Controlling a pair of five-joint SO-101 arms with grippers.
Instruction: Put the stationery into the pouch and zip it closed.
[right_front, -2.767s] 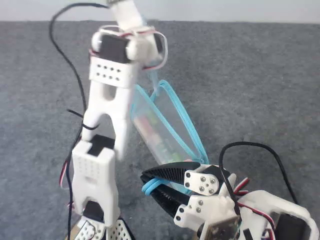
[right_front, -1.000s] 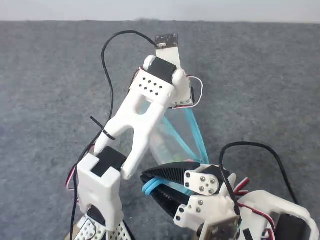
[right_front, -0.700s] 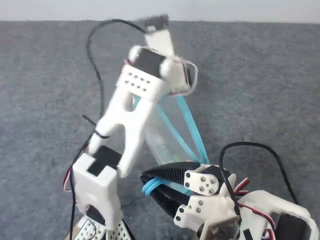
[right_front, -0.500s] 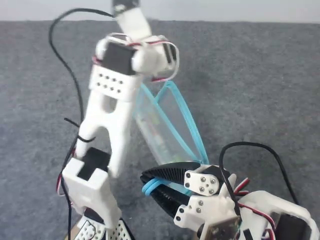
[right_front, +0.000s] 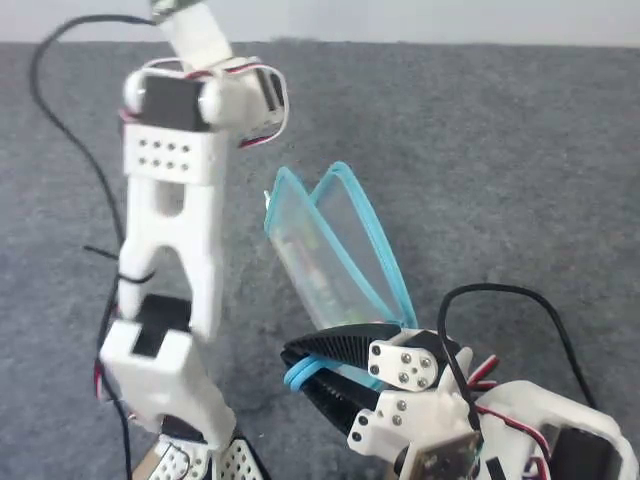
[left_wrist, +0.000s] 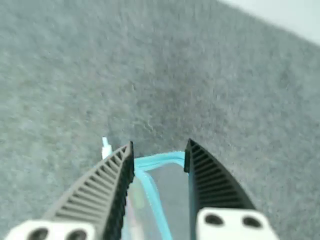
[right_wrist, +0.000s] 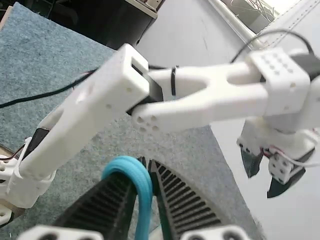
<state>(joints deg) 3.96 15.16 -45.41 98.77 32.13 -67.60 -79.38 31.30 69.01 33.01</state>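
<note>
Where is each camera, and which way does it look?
High view: overhead, looking down on both arms and the pouch.
Left wrist view: on the left arm, facing down past its open fingers at the pouch.
Right wrist view: on the right arm, facing the left arm past fingers shut on the pouch.
All share the pouch.

the pouch (right_front: 335, 240) is of clear plastic with a light blue border all around. through its wall the stationery (right_front: 308, 272) shows as blurred green and pink spots. the zip pull (left_wrist: 105, 148) is white. the left gripper (left_wrist: 160, 150) and the right gripper (right_wrist: 147, 172) are black with fine ribs. the left arm (right_front: 170, 200) and the right arm (right_front: 545, 420) are white with black blocks, and the cable (right_front: 520, 295) is black. the table (right_front: 500, 150) is grey and speckled.
</note>
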